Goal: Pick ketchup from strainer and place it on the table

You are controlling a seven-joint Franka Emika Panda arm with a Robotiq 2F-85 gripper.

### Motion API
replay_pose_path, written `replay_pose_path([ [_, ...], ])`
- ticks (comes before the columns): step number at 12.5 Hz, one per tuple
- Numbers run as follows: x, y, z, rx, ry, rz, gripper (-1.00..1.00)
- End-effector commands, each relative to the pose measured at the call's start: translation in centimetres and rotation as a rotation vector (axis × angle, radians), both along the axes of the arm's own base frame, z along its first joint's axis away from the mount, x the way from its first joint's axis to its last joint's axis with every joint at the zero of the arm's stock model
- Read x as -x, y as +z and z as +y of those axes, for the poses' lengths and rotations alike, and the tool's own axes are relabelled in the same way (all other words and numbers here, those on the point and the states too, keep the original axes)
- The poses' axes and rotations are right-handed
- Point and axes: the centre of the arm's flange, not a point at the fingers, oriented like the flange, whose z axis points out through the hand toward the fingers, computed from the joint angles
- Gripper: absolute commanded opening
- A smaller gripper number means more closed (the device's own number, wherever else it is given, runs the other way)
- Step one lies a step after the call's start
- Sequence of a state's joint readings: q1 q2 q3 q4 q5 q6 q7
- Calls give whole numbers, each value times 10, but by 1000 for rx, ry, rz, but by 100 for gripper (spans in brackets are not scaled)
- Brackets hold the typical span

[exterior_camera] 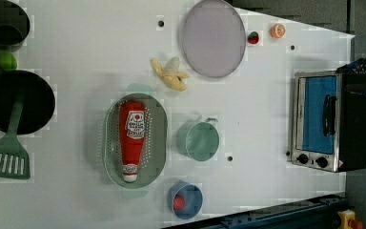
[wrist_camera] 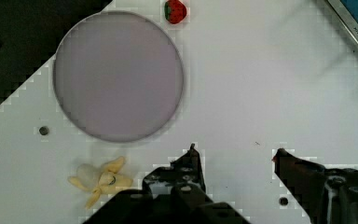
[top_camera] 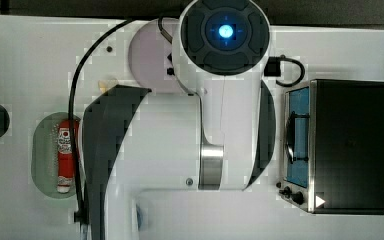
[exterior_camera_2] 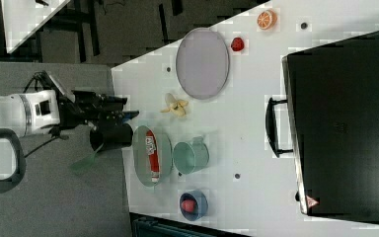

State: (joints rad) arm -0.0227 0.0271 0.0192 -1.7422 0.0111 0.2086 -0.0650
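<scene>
The ketchup (exterior_camera: 132, 138), a red bottle with a white label and white cap, lies lengthwise in the pale green oval strainer (exterior_camera: 158, 138) on the white table (exterior_camera: 100, 47). In the top view the ketchup (top_camera: 66, 155) and strainer (top_camera: 45, 150) show at the left, partly behind my arm. My gripper (wrist_camera: 236, 151) is open with only bare table between its fingers. In the right view the gripper (exterior_camera_2: 128, 113) hangs high above the table, apart from the ketchup (exterior_camera_2: 151, 155).
Next to the strainer stand a green mug (exterior_camera: 201, 140) and a blue bowl (exterior_camera: 185, 200) with something red in it. A banana (exterior_camera: 171, 74), grey plate (exterior_camera: 213, 38), strawberry (exterior_camera: 253, 37) and orange (exterior_camera: 277, 30) lie beyond. A toaster oven (exterior_camera: 331, 121) stands at the left view's right. A black pan (exterior_camera: 19, 100) and green spatula (exterior_camera: 7, 157) sit at the left view's left.
</scene>
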Motion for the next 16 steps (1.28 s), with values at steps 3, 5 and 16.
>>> replay_pose_path([
  [3,73,59,8,14,11,38,99],
  [5,63,48,47,20,85,27,100],
  [16,108,-80,344,-29,602,100,100],
])
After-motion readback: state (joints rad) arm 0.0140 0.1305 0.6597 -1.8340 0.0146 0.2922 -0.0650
